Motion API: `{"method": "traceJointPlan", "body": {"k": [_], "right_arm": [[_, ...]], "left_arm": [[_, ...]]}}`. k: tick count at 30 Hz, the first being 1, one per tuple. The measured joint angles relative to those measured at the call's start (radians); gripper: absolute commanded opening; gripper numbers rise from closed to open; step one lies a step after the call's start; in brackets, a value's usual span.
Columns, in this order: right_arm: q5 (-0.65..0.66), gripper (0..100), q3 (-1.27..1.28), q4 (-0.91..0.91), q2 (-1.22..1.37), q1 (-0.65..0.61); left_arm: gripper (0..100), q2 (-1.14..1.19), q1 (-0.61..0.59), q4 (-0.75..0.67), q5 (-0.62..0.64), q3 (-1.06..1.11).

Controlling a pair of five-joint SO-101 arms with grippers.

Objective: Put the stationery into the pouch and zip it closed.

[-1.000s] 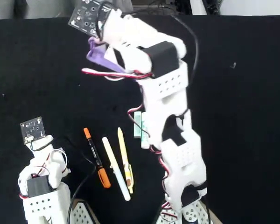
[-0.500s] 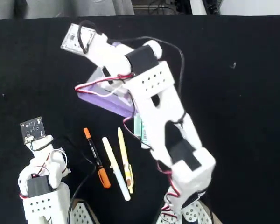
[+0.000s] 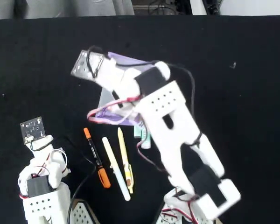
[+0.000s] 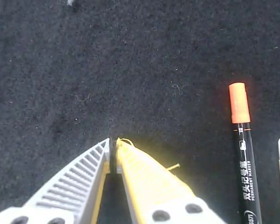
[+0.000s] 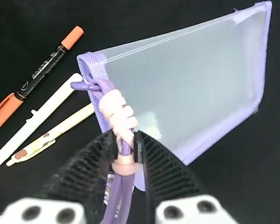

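My right jaws are clamped on the purple strap [image 5: 117,109] of the pouch [image 5: 191,79]. Its long axis runs away from them, strap end nearest the pens [image 3: 115,169] on the bench [image 3: 233,93]. My left jaws are closed and empty, near the orange marker [image 4: 242,154].

Purple see-through pouch [image 5: 191,88] is held up off the bench just beyond the pens, strap end nearest them. Orange-capped black marker [image 3: 96,158], white pen [image 3: 115,169] and yellow pen [image 3: 125,161] are lying side by side outside it.

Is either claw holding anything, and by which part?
The right gripper grips the pouch by its strap, at one corner. The left gripper holds nothing.
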Motion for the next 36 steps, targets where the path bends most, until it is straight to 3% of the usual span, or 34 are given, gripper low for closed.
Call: {"method": "traceJointPlan", "body": {"k": [9,21,33,36], "right_arm": [[-0.081,1.1,0.39,-0.328,-0.216,-0.037],[-0.084,1.1,0.437,-0.361,-0.258,-0.037],[-0.084,1.1,0.446,-0.361,-0.258,-0.037],[-0.084,1.1,0.446,-0.361,-0.258,0.012]], "left_arm": [[3,0.0,0.0,0.0,0.0,0.0],[3,0.0,0.005,0.0,0.006,0.0],[3,0.0,0.353,0.0,0.005,0.0],[3,0.0,0.427,-0.012,0.005,-0.005]]}}
